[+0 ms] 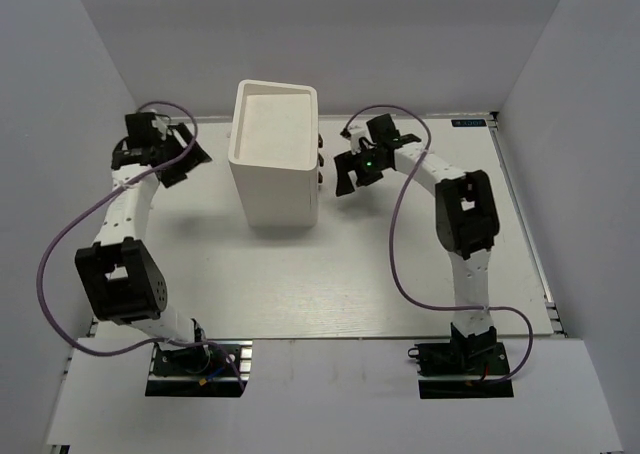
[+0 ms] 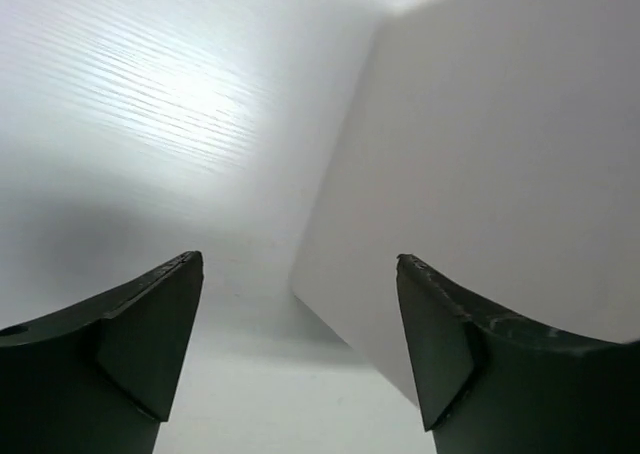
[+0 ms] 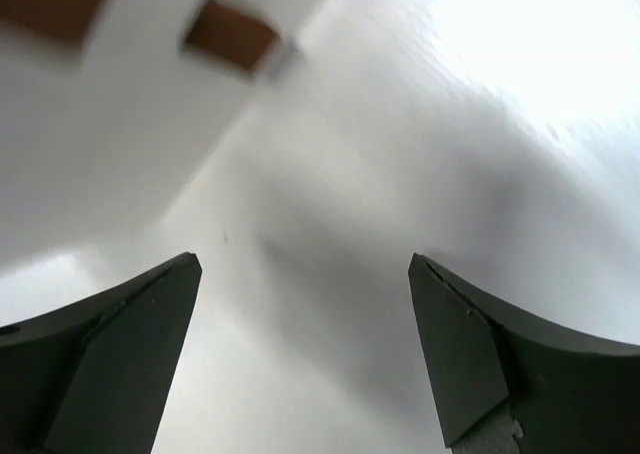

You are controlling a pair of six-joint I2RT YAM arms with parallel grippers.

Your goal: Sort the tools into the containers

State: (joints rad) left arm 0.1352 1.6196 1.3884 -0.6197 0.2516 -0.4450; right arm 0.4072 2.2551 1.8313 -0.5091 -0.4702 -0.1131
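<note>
The tall white cabinet [image 1: 275,159] stands at the middle back of the table, its dark drawer knobs [image 1: 320,159] facing right. No tool shows in any view. My left gripper [image 1: 196,154] is open and empty, left of the cabinet; in the left wrist view [image 2: 300,264] the cabinet's plain white wall [image 2: 500,164] fills the right side. My right gripper [image 1: 343,174] is open and empty, just right of the knobs; the right wrist view [image 3: 305,264] shows only a blurred white surface between its fingers.
White walls [image 1: 80,94] close in the table on the left, back and right. Two blurred brown squares [image 3: 230,34] show at the top left of the right wrist view. Purple cables [image 1: 395,229] loop beside both arms.
</note>
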